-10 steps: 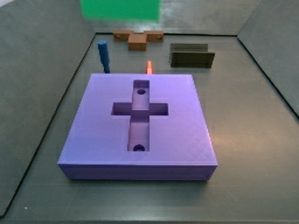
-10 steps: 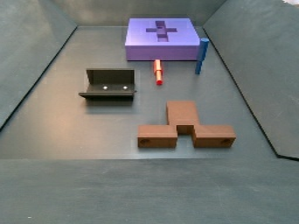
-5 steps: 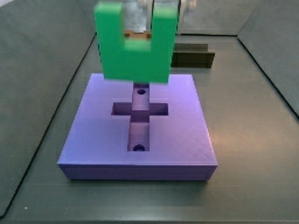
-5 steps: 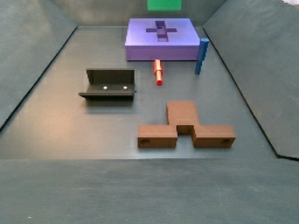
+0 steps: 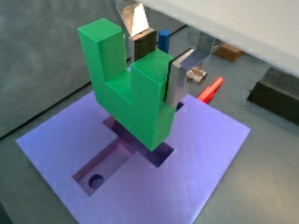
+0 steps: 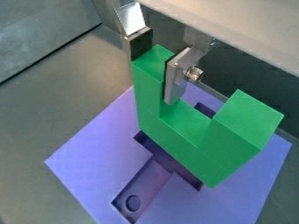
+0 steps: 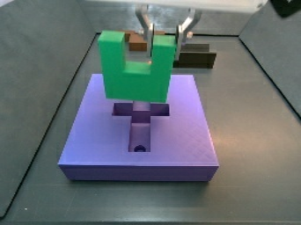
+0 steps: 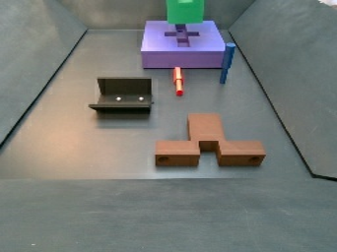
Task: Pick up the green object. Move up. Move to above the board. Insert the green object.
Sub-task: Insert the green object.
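In both wrist views my pincer (image 5: 160, 59) (image 6: 162, 59) is clamped on one prong of the green U-shaped block (image 5: 131, 87) (image 6: 193, 127). One silver finger (image 5: 181, 77) lies flat against the outer face of this prong, and the dark pad of my second finger (image 6: 139, 39) sits in the notch. The block hangs over the purple board (image 5: 211, 166) (image 6: 100, 162), above its cross-shaped recess (image 5: 117, 153) (image 6: 158, 171). A round hole (image 5: 93, 181) (image 6: 129, 203) shows in the recess. Whether the block touches the board, I cannot tell here. Past the board I see an orange peg (image 5: 209, 88) and a dark block (image 5: 278, 91).

In a side view the pincer (image 7: 165, 35) holds the green block (image 7: 133, 72) with its prongs pointing up, over the far half of the board (image 7: 177, 141); the block hides part of the recess.

In a side view the green block (image 8: 186, 11) is at the far end of the tabletop (image 8: 53, 148), over the board (image 8: 156, 51). A thin blue peg (image 8: 227, 63) stands just beside the board's right edge, and the orange peg (image 8: 179, 81) lies before the board. The fixture (image 8: 122, 95) stands toward the left edge, and a brown block (image 8: 207, 143) lies nearer the front edge.
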